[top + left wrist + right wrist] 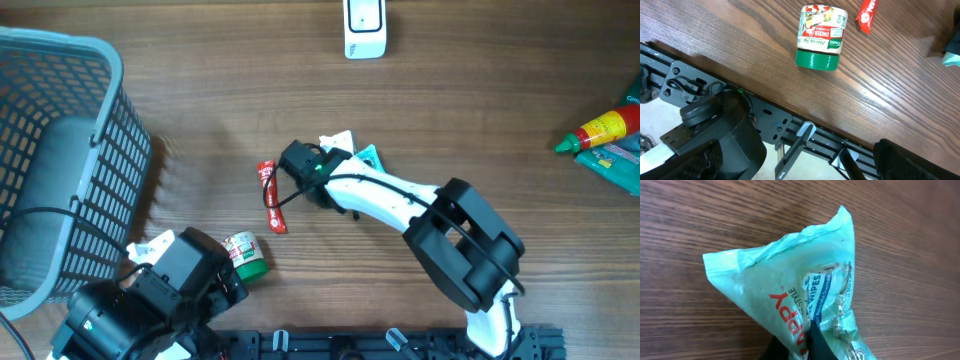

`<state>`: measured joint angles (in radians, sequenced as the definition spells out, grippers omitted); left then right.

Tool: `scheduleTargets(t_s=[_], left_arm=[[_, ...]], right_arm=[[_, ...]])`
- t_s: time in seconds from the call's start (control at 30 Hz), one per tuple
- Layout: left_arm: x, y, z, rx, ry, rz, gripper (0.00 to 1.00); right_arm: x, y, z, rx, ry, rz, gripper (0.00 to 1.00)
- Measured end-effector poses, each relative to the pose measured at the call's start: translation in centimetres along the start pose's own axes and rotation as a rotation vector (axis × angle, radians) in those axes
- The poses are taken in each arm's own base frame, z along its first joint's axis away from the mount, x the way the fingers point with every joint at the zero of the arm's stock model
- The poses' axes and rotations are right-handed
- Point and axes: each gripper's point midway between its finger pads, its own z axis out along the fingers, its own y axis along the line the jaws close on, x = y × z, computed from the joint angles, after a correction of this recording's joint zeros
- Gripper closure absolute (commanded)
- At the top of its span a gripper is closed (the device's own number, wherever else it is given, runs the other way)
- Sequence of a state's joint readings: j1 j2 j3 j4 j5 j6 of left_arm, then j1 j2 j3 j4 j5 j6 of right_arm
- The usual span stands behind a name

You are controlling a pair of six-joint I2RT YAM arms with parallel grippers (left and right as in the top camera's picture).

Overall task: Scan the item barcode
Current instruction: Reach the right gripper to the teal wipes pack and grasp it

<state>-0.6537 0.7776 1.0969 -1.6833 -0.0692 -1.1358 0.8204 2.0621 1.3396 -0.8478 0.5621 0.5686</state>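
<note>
Right end effector pinches wipes pack — sachet (red) beside.

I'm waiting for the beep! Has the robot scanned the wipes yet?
Not yet. Done: the right gripper is shut on one end of the teal wipes packet. In hand: the packet is pinched over the middle of the table, far from the white scanner. Left: carry it to the scanner at the far edge and show the barcode, which no view shows right now.
</note>
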Motion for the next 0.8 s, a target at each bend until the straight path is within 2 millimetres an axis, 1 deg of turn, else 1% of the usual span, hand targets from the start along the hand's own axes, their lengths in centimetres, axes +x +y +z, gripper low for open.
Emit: scheduleTargets(t_s=[0.03, 0.07, 0.1, 0.13, 0.17, 0.2, 0.23, 0.27, 0.37, 0.47, 0.53, 0.6, 0.67, 0.7, 0.8], left_arm=[[0.0, 0.0, 0.0, 0.000, 0.000, 0.000, 0.00], [0.0, 0.0, 0.0, 0.000, 0.000, 0.000, 0.00], [0.0, 0.0, 0.0, 0.000, 0.000, 0.000, 0.00], [0.0, 0.0, 0.0, 0.000, 0.000, 0.000, 0.00], [0.0, 0.0, 0.0, 0.000, 0.000, 0.000, 0.00], [0.0, 0.0, 0.0, 0.000, 0.000, 0.000, 0.00], [0.0, 0.0, 0.0, 0.000, 0.000, 0.000, 0.00], [0.0, 0.0, 0.0, 0.000, 0.000, 0.000, 0.00], [0.0, 0.0, 0.0, 0.000, 0.000, 0.000, 0.00], [0.0, 0.0, 0.0, 0.000, 0.000, 0.000, 0.00], [0.0, 0.0, 0.0, 0.000, 0.000, 0.000, 0.00], [0.0, 0.0, 0.0, 0.000, 0.000, 0.000, 0.00], [0.0, 0.0, 0.0, 0.000, 0.000, 0.000, 0.00], [0.0, 0.0, 0.0, 0.000, 0.000, 0.000, 0.00], [0.0, 0.0, 0.0, 0.000, 0.000, 0.000, 0.00]], right_arm=[[-0.1, 0.4, -0.3, -0.059, 0.031, -0.009, 0.95], [-0.4, 1.2, -1.0, -0.166, 0.072, -0.021, 0.95], [-0.7, 2.3, -2.2, -0.299, 0.106, -0.041, 0.95], [-0.5, 3.7, -3.8, -0.451, 0.138, -0.081, 0.95], [-0.5, 5.1, -5.8, -0.621, 0.162, -0.115, 0.95], [-0.4, 5.8, -8.1, -0.785, 0.177, -0.142, 0.95], [-0.6, 5.9, -10.4, -0.944, 0.179, -0.160, 0.95], [-0.9, 5.7, -12.0, -1.068, 0.183, -0.162, 0.95], [-2.2, 4.1, -15.9, -1.443, 0.154, -0.151, 0.95], [-2.0, 3.6, -18.8, -1.666, 0.150, -0.156, 0.96], [-2.0, 3.3, -21.2, -1.806, 0.172, -0.137, 0.95], [-2.2, 2.6, -23.5, -1.933, 0.276, -0.060, 0.96], [-2.3, 2.1, -24.6, -1.986, 0.402, 0.020, 0.95], [-2.4, 1.8, -25.2, -2.005, 0.493, 0.072, 0.95], [-2.4, 1.6, -25.5, -2.009, 0.562, 0.110, 0.96]])
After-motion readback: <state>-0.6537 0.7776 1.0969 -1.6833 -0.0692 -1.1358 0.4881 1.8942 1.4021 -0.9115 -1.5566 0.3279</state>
